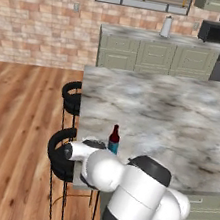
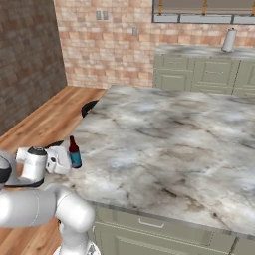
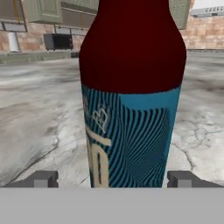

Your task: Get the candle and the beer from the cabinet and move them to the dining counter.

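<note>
The beer bottle [image 3: 131, 100] stands upright on the marbled bench [image 1: 181, 119] near its corner. The end effector [image 3: 113, 178] sits spread wide, fingertips [image 3: 43, 178] either side of the bottle, apart from the glass.

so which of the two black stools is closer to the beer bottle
The nearer stool, by the dining counter's corner, just left of the beer bottle; the other stool stands farther along.
</note>
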